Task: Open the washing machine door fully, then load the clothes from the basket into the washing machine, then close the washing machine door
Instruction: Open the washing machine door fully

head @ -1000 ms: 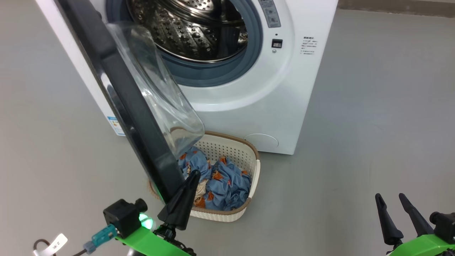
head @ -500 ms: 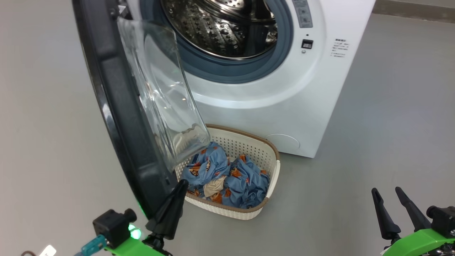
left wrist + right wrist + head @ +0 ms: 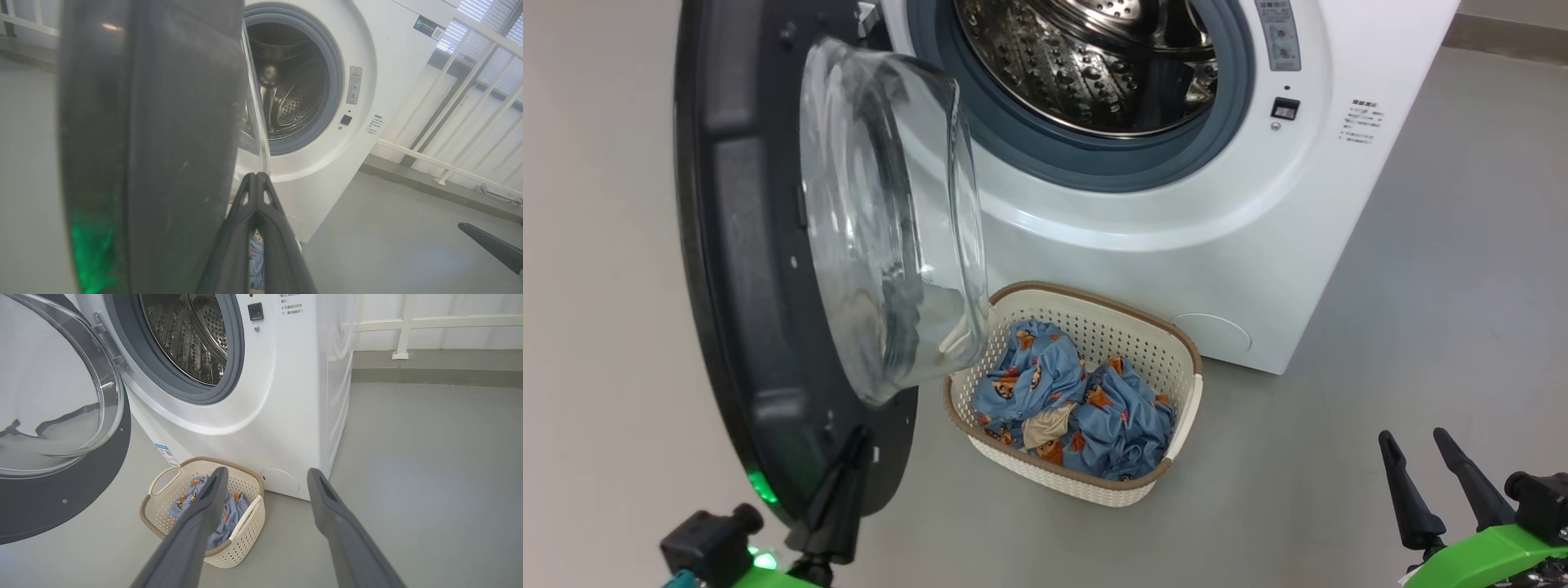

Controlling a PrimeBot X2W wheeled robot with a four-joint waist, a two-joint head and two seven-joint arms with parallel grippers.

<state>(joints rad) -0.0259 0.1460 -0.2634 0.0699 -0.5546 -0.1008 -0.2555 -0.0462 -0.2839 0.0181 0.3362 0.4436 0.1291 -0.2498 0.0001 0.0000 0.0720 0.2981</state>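
Washing machine door (image 3: pixel 743 269), head view: stands wide open, left of washing machine (image 3: pixel 1176 237); basket (image 3: pixel 1094 331) of clothes (image 3: pixel 1086 400) before machine; left gripper (image 3: pixel 858 437) at door's lower rim.
Left wrist view: fingers (image 3: pixel 237 228) pressed together, gripping nothing.
Right wrist view: right gripper (image 3: pixel 266 473) spread wide, empty, facing machine.

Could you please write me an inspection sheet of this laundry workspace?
Surface: plain grey floor, machine and basket standing on it.
Job's things: big white front-loading washing machine, steel drum showing no clothes; round black-rimmed glass door swung wide open; cream perforated plastic basket before it, holding crumpled blue printed clothes.
Clutter: nothing seen.
Grippers: left gripper shut, fingers by the door's lower edge; right gripper open, holding nothing.
Cables: nothing seen.
Surroundings: white railing beyond the machine.
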